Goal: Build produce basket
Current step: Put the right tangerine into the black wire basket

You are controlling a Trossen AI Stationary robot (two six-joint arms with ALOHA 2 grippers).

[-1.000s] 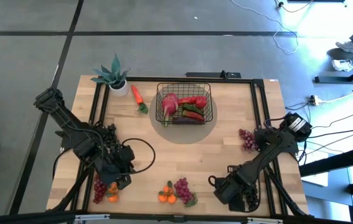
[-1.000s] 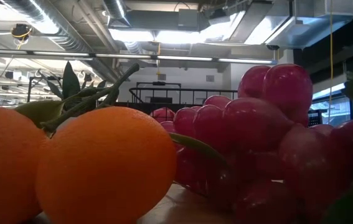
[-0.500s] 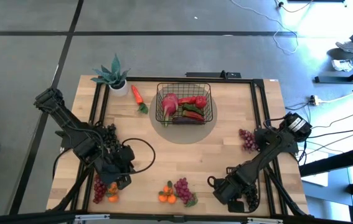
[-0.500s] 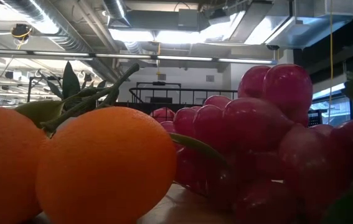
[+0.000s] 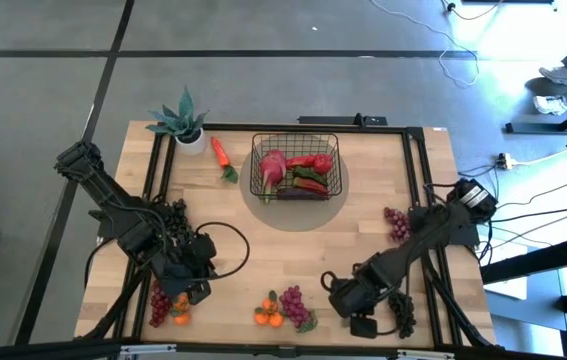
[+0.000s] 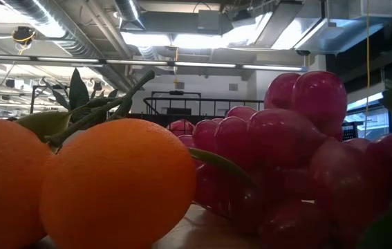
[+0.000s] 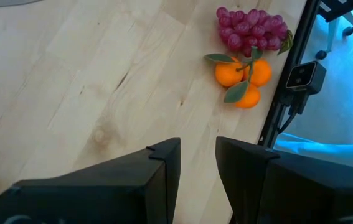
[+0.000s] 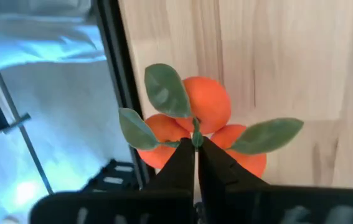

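The black wire basket [image 5: 296, 166] stands at the table's far middle, holding a pink radish, red peppers and a dark eggplant. A carrot [image 5: 221, 155] lies left of it. An orange cluster [image 5: 268, 316] and a pink-red grape bunch [image 5: 293, 300] lie at the near edge, filling the low view as oranges [image 6: 113, 187] and grapes [image 6: 285, 152]. My right gripper [image 5: 331, 288] is shut on the stem of another orange cluster, holding it, just right of those grapes. Its wrist view shows these oranges [image 8: 201, 118] at the fingertips. My left gripper [image 5: 206, 268] waits open at the near left.
A spiky potted plant [image 5: 185, 122] stands at the far left corner. A purple grape bunch [image 5: 398, 224] lies at the right, and dark grapes [image 5: 400, 315] lie by the right arm. Red grapes with oranges [image 5: 166, 306] lie at the near left. A black rail [image 8: 111, 93] runs along the near edge.
My right gripper has moved toward the table's left edge, closer to the grape bunch and oranges at the near edge. It has lifted an orange cluster; the other produce has stayed in place.
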